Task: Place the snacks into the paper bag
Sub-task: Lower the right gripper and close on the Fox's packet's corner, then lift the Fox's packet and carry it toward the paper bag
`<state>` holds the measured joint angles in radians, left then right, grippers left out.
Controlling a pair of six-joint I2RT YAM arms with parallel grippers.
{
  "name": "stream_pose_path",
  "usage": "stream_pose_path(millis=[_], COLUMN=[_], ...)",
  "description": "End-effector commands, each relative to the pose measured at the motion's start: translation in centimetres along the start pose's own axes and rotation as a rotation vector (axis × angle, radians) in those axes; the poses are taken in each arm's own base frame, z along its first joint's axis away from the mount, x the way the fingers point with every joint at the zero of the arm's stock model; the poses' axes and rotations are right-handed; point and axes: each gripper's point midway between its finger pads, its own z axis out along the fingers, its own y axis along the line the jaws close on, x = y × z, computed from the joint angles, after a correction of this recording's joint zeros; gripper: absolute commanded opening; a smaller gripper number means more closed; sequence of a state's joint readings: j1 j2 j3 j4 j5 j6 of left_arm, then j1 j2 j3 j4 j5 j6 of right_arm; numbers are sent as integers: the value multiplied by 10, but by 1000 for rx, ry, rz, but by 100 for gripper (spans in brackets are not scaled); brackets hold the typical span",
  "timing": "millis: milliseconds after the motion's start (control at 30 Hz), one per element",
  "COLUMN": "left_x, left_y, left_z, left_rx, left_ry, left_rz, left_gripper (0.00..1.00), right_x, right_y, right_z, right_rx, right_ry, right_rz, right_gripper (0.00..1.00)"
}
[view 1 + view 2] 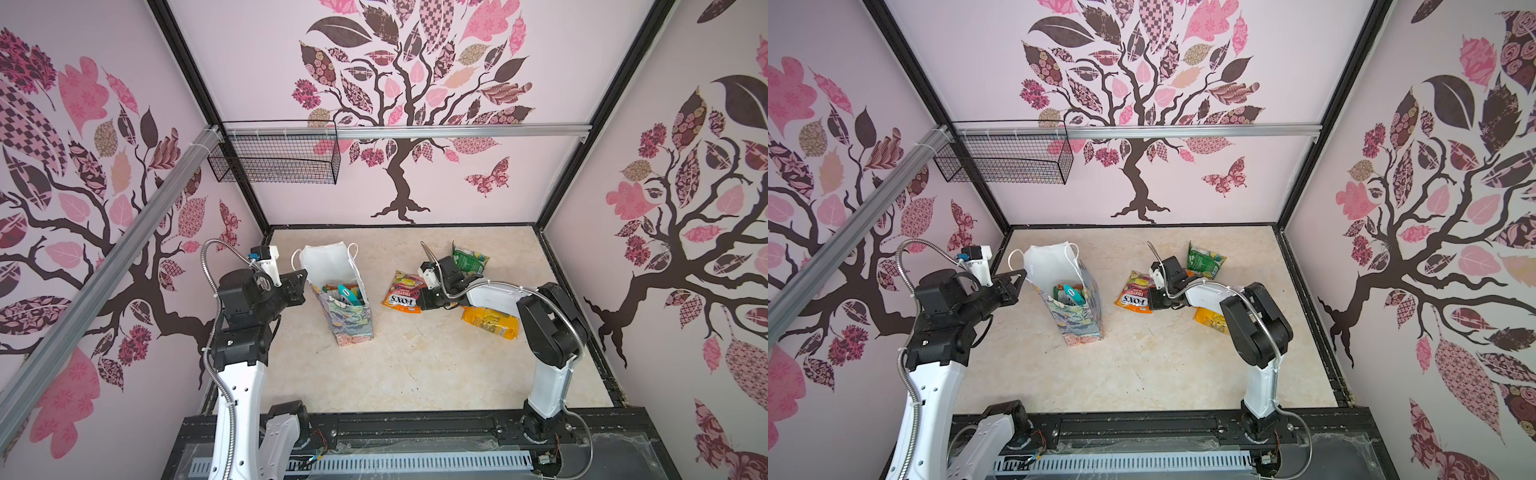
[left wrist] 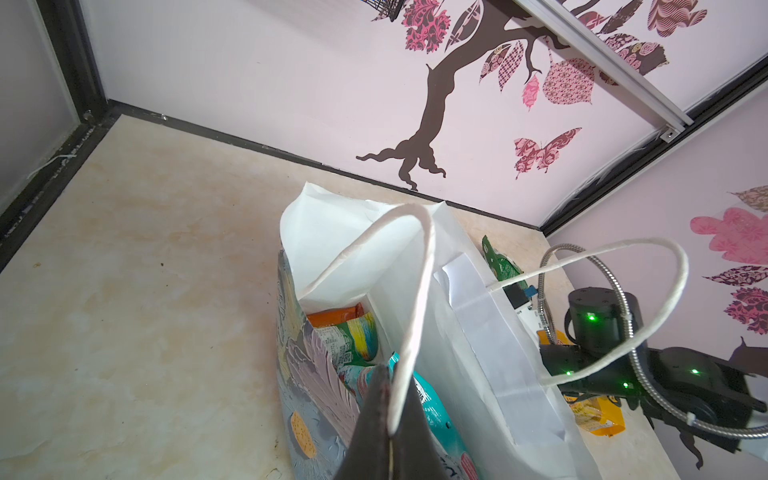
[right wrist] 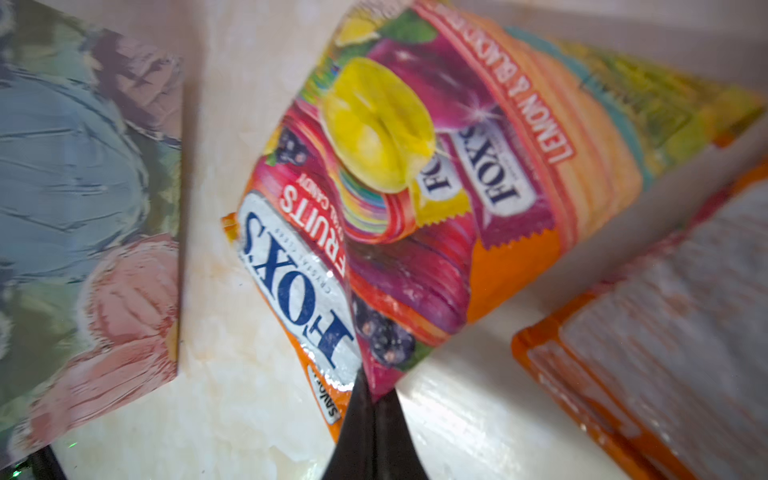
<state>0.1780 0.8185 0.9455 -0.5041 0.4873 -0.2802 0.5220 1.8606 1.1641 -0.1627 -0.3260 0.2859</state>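
- The paper bag stood upright on the table, its mouth open. A teal packet and a few other snacks were already down inside it.
- The left fingers were pinched shut on the bag's near rim together with one cord handle. I took that as steadying the bag and keeping its mouth spread for the next drop.
- Beside the bag, on the side away from that grip, the right fingers were closed tight on one corner of the Fox's packet. A corner hold would let the flat packet hang and go in edge-first, I'd say. I could not tell whether it had left the table.
- Farther from the bag than the Fox's packet lay a green packet and a yellow packet, the yellow one partly under the right arm. Both were waiting their turn.
- A bare strip of table ran between the bag and the Fox's packet, so the sideways path looked free.
- The bag's rim on that side stood high, and its second handle looped outward toward the right arm. The packet would need to rise above both, or it might catch the cord or nudge the bag wall.
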Motion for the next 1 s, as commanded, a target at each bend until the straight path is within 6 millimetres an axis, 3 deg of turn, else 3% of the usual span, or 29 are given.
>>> stream_pose_path(millis=[0,567,967], left_x=[-7,-8,-9], left_y=[-5,-6,-7], left_z=[-5,-6,-8], left_rx=[7,12,11], left_ry=[-31,-37,-44], left_rz=[35,38,43], left_gripper=[0,0,0], right_x=[-35,-82,-89], right_y=[33,109,207], right_z=[-51,-176,-261], right_rx=[-66,-224,-329], right_ry=[-122,-388,-539], right_rz=[-71,-194,-396], right_gripper=[0,0,0])
